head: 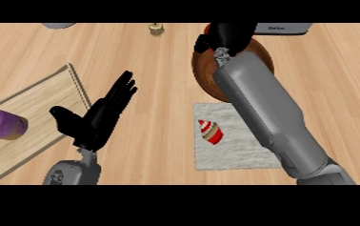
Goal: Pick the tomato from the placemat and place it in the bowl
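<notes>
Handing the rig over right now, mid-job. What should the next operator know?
Left hand: open, resting at lower left, holding nothing.
Right hand: over the bowl, fingers curled round the tomato; only its red edge shows.
Placemat: no tomato on it; a cupcake sits there.
Done: tomato picked and carried.
Left: release it into the bowl.

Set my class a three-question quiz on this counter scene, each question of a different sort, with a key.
1. True or false: the left hand is open and holds nothing.
2. What lies on the placemat? A: cupcake. B: spoon. C: cup.
3. Fill in: the right hand is over the ____.
Key: 1 true; 2 A; 3 bowl.
</notes>
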